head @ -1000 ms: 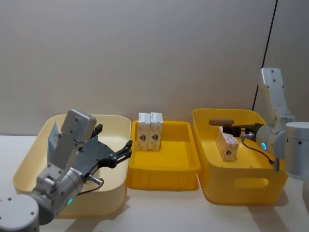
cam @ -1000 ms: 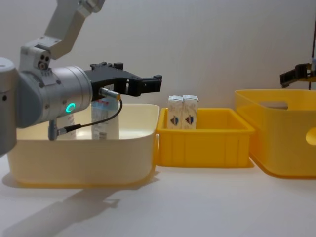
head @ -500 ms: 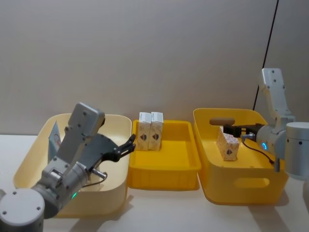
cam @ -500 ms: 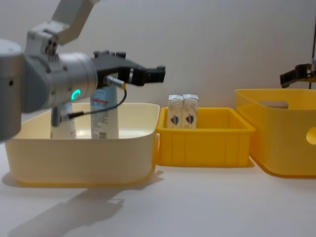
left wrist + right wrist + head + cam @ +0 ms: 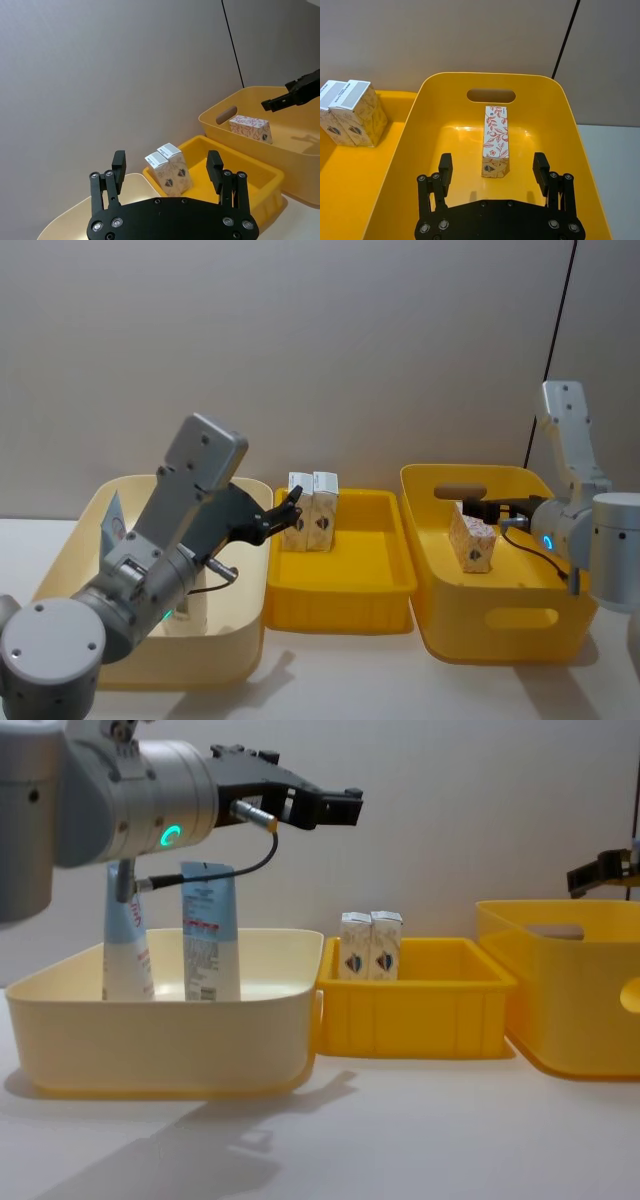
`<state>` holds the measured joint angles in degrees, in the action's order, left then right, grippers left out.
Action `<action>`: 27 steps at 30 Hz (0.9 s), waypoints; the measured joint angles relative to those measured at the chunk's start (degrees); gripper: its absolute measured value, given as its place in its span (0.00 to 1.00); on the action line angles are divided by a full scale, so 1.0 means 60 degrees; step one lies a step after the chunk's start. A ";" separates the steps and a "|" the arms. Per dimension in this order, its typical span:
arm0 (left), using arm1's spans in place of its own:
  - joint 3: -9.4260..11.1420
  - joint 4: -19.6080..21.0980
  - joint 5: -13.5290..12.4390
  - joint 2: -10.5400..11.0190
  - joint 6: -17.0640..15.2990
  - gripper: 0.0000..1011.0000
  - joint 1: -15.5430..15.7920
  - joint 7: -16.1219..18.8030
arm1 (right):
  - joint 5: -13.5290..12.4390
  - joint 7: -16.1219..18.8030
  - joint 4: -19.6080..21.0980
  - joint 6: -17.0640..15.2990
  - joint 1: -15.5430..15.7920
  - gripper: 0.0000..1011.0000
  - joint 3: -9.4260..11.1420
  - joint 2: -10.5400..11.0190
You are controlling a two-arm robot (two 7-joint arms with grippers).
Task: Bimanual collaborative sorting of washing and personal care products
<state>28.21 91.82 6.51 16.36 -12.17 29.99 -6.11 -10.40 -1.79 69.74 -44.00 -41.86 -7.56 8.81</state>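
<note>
Yellow tray (image 5: pixel 410 1015): glossy smooth plastic; cartons (image 5: pixel 371 955) in it: matt printed card (tubes (image 5: pixel 210 935), L of tray: smooth plastic w/ slight sheen).

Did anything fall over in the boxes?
One small white carton lies on its side in the deep yellow bin; the two cartons in the shallow yellow tray stand upright. Nothing looks spilled.

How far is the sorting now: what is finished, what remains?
Done: two tubes stand in the cream bin, one carton sits in the right yellow bin. In hand: nothing; left gripper by the middle tray, right gripper over that bin, both open. Left, probably: its two cartons.
</note>
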 joint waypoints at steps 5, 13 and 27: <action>0.0002 0.0192 -0.0021 0.0012 -0.0336 0.99 -0.0024 -0.0054 | 0.0000 0.0001 0.0000 0.0000 0.0000 0.99 0.0000 0.0000; -0.0237 0.0564 0.0071 0.0105 -0.1089 0.99 -0.0410 -0.0027 | 0.0000 0.0000 0.0001 0.0000 0.0000 0.99 0.0000 -0.0001; -0.1106 0.1399 0.0359 0.0449 -0.1839 0.99 -0.1506 0.0306 | 0.0000 0.0000 0.0001 0.0000 0.0000 0.99 0.0001 0.0000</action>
<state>21.57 100.22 8.67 19.05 -23.21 20.95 -4.28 -10.40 -1.79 69.75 -44.00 -41.86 -7.56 8.81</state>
